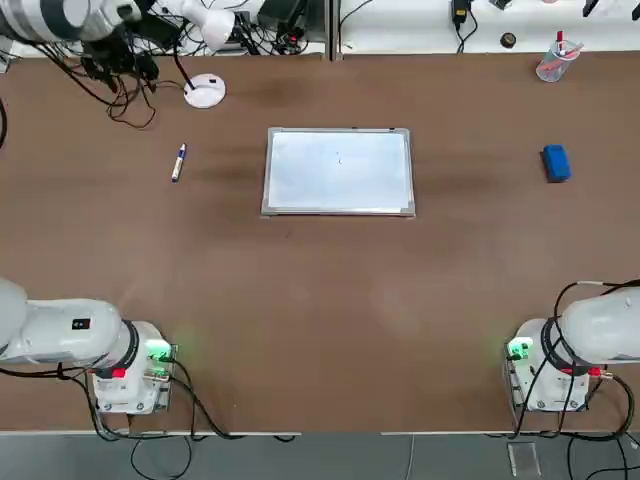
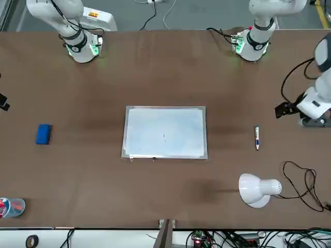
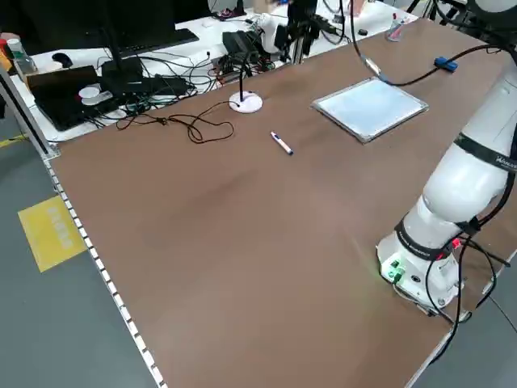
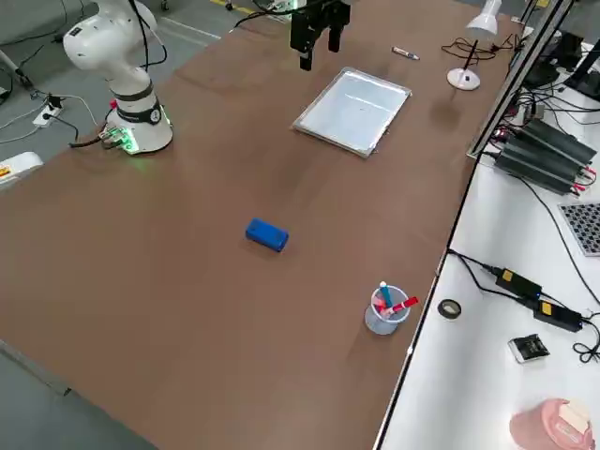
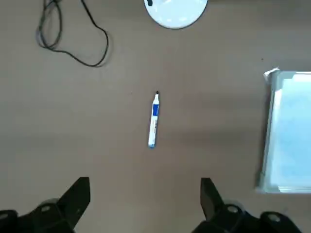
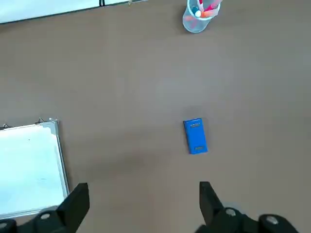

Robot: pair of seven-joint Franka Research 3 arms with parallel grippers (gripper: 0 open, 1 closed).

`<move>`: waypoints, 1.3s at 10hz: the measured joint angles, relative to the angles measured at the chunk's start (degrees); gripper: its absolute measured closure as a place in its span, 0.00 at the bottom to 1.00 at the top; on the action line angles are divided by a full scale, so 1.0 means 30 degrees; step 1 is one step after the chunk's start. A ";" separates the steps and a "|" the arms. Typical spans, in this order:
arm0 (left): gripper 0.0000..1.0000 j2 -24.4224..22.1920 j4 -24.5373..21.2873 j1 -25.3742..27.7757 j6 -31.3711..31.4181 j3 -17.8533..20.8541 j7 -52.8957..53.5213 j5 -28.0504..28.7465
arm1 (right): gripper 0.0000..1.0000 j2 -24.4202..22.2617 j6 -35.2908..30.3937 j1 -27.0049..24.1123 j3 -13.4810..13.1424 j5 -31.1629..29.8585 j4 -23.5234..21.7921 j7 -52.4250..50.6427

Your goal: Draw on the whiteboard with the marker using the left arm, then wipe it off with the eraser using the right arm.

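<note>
The step in hand looks to be picking up the marker (image 1: 179, 163) with the left gripper (image 5: 146, 204), nothing having been grasped so far; to do it well, the gripper should centre over the pen's barrel, turn so its fingers close across the slim body rather than along it, and come down low enough to pinch it without pressing hard on the tabletop (image 1: 330, 300); a hold near the middle or rear would leave the tip free for drawing, and as a round pen may roll if one finger touches first, both should meet it evenly; the marker lies to the left of the whiteboard (image 1: 339, 172), well apart from its frame, and in the left wrist view it sits out beyond the open, empty left fingers, roughly in line with the gap between them; the right gripper (image 6: 146, 206) is open and empty too, over the tabletop to the right of the whiteboard, with the eraser (image 1: 556, 163) resting beyond its fingers, also well apart from the whiteboard on that side; it would do best to wait there, clear of the board, until the drawing is done; a few faint specks show near the whiteboard's middle.
</note>
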 joint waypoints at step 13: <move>0.18 0.5502 -0.4085 0.0226 0.9272 0.0029 0.0071 0.1113 | 0.00 -0.0001 0.0068 -0.0032 -0.0027 -0.0003 0.0004 0.0000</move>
